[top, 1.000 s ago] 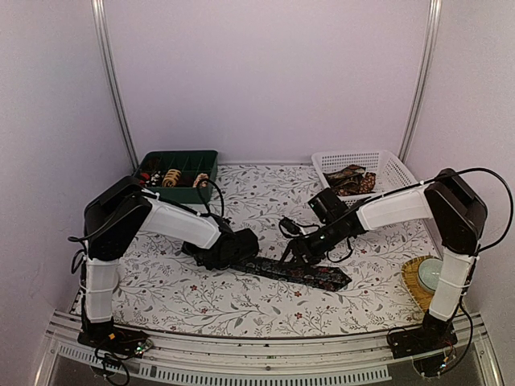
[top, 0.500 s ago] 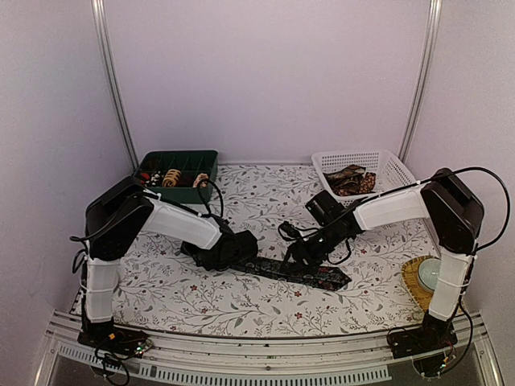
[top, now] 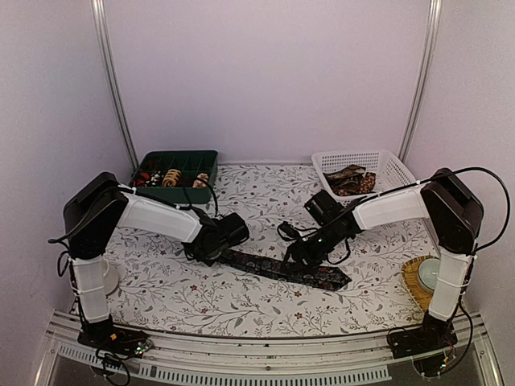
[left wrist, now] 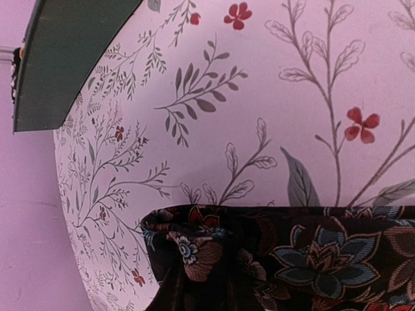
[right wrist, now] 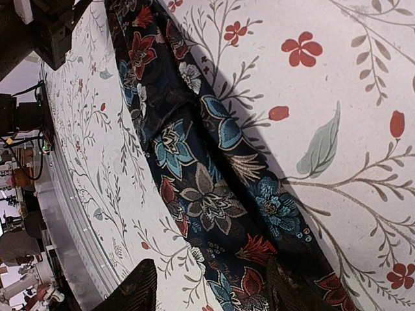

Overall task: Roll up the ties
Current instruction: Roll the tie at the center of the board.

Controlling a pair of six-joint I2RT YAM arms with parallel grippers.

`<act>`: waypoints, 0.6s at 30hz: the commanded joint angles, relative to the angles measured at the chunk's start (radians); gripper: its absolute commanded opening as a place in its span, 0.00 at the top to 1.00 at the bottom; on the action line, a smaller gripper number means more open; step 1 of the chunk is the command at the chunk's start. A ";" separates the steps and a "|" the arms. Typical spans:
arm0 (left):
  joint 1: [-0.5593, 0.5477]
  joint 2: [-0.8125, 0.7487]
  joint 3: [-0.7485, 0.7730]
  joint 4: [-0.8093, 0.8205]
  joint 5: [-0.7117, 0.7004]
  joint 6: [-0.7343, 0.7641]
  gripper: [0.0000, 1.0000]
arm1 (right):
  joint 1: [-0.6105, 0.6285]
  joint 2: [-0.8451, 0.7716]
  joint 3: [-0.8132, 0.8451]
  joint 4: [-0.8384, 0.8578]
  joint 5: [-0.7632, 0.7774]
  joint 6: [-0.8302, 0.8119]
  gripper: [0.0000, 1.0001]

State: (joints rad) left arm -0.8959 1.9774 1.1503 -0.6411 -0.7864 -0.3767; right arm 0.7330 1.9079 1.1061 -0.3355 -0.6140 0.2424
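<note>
One dark floral tie [top: 290, 271] lies stretched flat across the middle of the table, its wide pointed end to the right. My left gripper [top: 219, 241] is at the tie's narrow left end. In the left wrist view the folded end of the tie [left wrist: 259, 259] fills the bottom edge and my fingers are hidden. My right gripper [top: 299, 251] is low over the tie's middle. In the right wrist view it [right wrist: 214, 295] is open: one fingertip [right wrist: 139, 288] is over bare cloth-covered table and the other is on the tie [right wrist: 207, 188].
A dark green compartment tray [top: 173, 194] with coiled ties [top: 170, 177] stands at the back left; its corner shows in the left wrist view [left wrist: 71, 52]. A white mesh basket [top: 386, 158] at the back right holds more ties [top: 352, 180]. A woven mat with a cup [top: 425, 277] lies at the right edge.
My left gripper has shifted only slightly, and the tie lies much as before. My right gripper has barely shifted.
</note>
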 commanded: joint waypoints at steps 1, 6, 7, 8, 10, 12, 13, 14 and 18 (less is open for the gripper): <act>0.013 0.000 -0.034 0.110 0.207 0.039 0.84 | 0.004 0.072 -0.003 -0.043 0.074 -0.014 0.42; 0.015 0.000 -0.039 0.105 0.219 0.064 0.75 | 0.004 0.077 -0.003 -0.042 0.076 -0.015 0.42; 0.014 -0.001 -0.040 0.101 0.218 0.064 0.72 | 0.004 0.077 -0.002 -0.043 0.076 -0.014 0.42; 0.016 0.000 -0.040 0.099 0.221 0.065 0.69 | 0.003 0.077 -0.002 -0.042 0.076 -0.014 0.42; 0.018 -0.001 -0.044 0.097 0.224 0.068 0.65 | 0.003 0.077 -0.003 -0.044 0.076 -0.014 0.42; 0.018 -0.044 -0.046 0.094 0.233 0.071 0.63 | 0.004 0.077 -0.002 -0.043 0.077 -0.015 0.42; 0.019 -0.052 -0.046 0.094 0.236 0.073 0.62 | 0.003 0.077 -0.002 -0.044 0.077 -0.015 0.42; 0.020 -0.063 -0.046 0.094 0.238 0.074 0.62 | 0.003 0.077 -0.003 -0.043 0.079 -0.017 0.42; 0.022 -0.115 -0.036 0.090 0.257 0.080 0.58 | 0.004 0.077 -0.002 -0.045 0.080 -0.015 0.42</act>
State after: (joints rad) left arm -0.8783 1.9121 1.1221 -0.5770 -0.6361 -0.3042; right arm 0.7330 1.9079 1.1069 -0.3367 -0.6117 0.2424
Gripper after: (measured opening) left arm 0.403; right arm 0.581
